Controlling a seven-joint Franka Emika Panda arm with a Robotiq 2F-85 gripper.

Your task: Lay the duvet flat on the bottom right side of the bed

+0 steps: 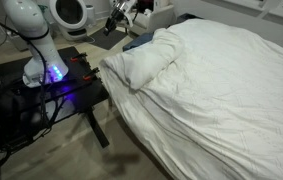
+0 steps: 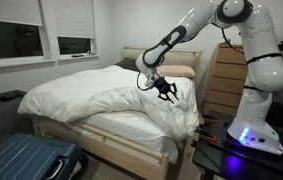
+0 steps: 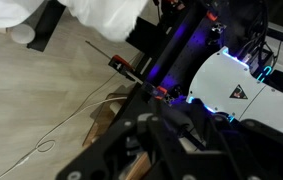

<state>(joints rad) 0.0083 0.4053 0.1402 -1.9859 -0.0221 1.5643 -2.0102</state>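
Observation:
The white puffy duvet [image 1: 221,80] covers the bed [image 2: 121,150] in both exterior views, with a bunched, folded-up corner [image 1: 141,60] at the edge nearest the robot. My gripper [image 2: 167,93] hangs out past that hanging corner of the duvet [image 2: 176,115], fingers spread and nothing between them. From behind the robot base the gripper [image 1: 121,18] shows small at the top, beyond the fold. In the wrist view the dark gripper [image 3: 166,128] fills the bottom, blurred, and a bit of the duvet [image 3: 101,15] shows at the top edge.
A black metal-framed table [image 1: 51,95] with blue-glowing electronics carries the robot base [image 2: 251,130] beside the bed. A wooden dresser [image 2: 221,85] stands behind the arm. A blue suitcase [image 2: 26,160] lies at the bed's foot. A thin cable [image 3: 61,130] trails on the floor.

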